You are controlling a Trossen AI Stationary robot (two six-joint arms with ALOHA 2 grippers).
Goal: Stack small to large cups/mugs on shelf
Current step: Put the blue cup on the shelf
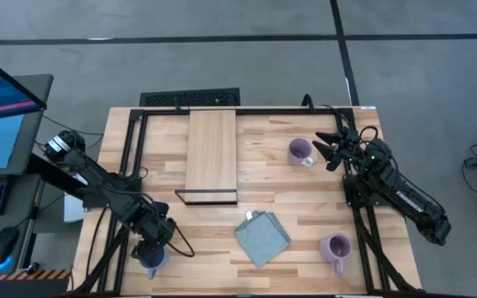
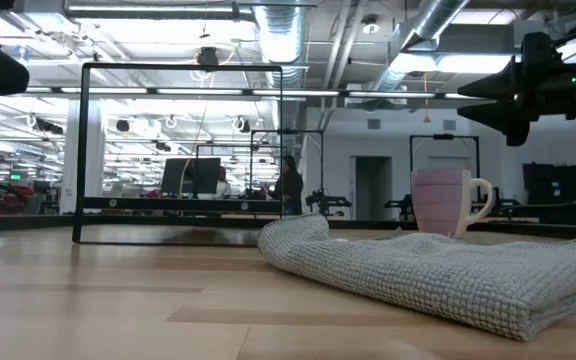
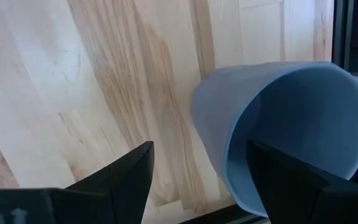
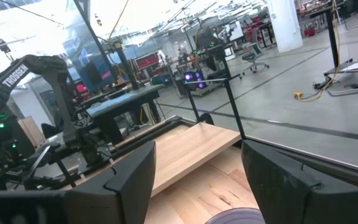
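Bright open lab space stretches behind the butcher-block worktop point(image 1: 305, 199), with a distant person at a desk in the low view. At the worktop's near-left corner, the left gripper point(image 3: 197, 180) has its jaws spread wide around the dusty blue ceramic mug point(image 3: 284, 130); one finger sits inside the mouth, the other outside the wall, nothing yet pinched as far as I can tell. That straddle looks like the set-up for a rim grasp, so I would judge the blue mug is the first to go.

Near the far-right corner, the right gripper point(image 1: 331, 147) hangs just beside a lilac purple mug point(image 1: 300, 151), jaws open and pointed at it, apparently waiting its turn.

A second lilac purple mug point(image 1: 335, 246) stands close to the near edge on the right, well apart from both arms. Between it and the blue mug lies a folded grey-blue cloth point(image 1: 262, 237).

Running from the far edge toward the middle, left of centre, the long light-wood shelf point(image 1: 212, 149) carries no mugs, so no stacking has been done yet.
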